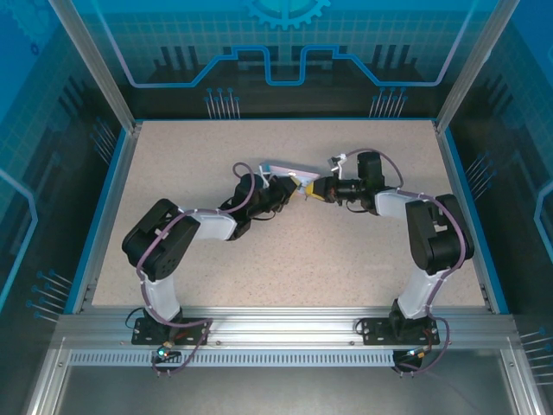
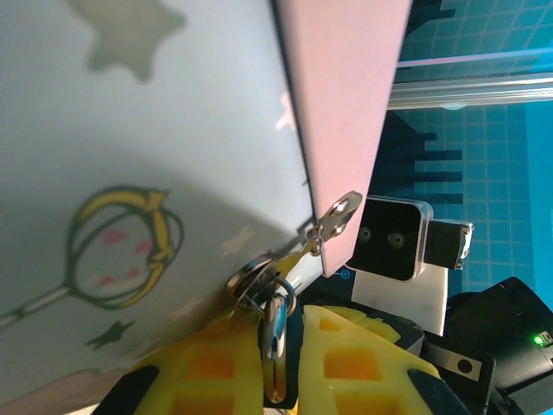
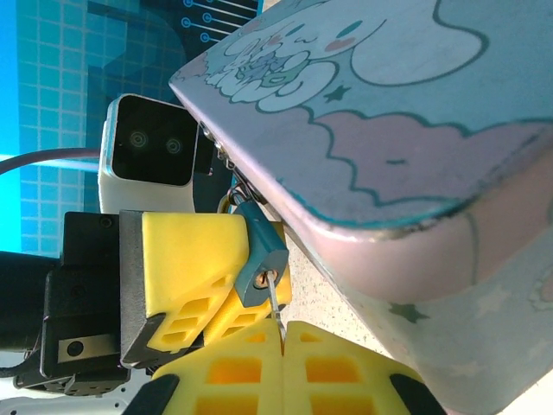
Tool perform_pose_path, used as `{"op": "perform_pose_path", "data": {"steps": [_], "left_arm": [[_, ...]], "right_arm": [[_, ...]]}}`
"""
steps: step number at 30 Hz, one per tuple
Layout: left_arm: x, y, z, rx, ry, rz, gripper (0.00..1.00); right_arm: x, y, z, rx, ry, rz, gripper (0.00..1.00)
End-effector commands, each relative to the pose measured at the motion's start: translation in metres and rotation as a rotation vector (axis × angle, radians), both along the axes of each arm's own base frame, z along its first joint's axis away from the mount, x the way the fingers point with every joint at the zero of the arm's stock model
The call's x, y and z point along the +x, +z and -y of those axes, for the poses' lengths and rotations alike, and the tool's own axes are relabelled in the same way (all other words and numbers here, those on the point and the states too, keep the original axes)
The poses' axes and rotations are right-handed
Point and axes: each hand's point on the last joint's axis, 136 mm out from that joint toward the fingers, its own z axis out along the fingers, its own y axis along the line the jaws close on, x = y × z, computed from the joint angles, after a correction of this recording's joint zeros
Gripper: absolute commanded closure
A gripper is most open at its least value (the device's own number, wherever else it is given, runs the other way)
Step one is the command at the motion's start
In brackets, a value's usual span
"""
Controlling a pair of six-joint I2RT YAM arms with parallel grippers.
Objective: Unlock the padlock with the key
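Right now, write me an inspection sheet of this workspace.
Surface: speckled beige table.
Job's things: padlock on the hasp of the tin; key tip at its keyhole.
Clutter: nothing seen.
Grippers: left fingers shut on padlock; right fingers shut on key.
Cables: purple cables run along both arms.
Surroundings: blue printed panels, aluminium frame.

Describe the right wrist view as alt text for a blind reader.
A thin metal key, pinched in the shut yellow jaws of the right gripper, reaches up to the keyhole of a small bluish metal padlock. The left gripper grips the padlock, beside a pastel cartoon-printed tin box.
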Motion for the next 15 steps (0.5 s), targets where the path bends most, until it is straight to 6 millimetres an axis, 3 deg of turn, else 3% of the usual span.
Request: {"op": "perform_pose_path", "data": {"steps": [1,6,15], "left_arm": [[-0.087,-0.026,0.069,-0.021,-0.421,-0.152,1.0],[-0.085,-0.03,0.07,-0.031,-0.414,-0.17,1.0],[-0.085,-0.043,0.07,-0.043,-0.407,-0.218,1.0]], "right_arm": [[0.012,0.086,-0.017,0.065,0.052,0.357,1.0],[0.014,0.079,-0.016,0.047,0.035,0.339,1.0],[0.025,0.049,-0.016,0.017,-0.004,0.234,1.0]]}}
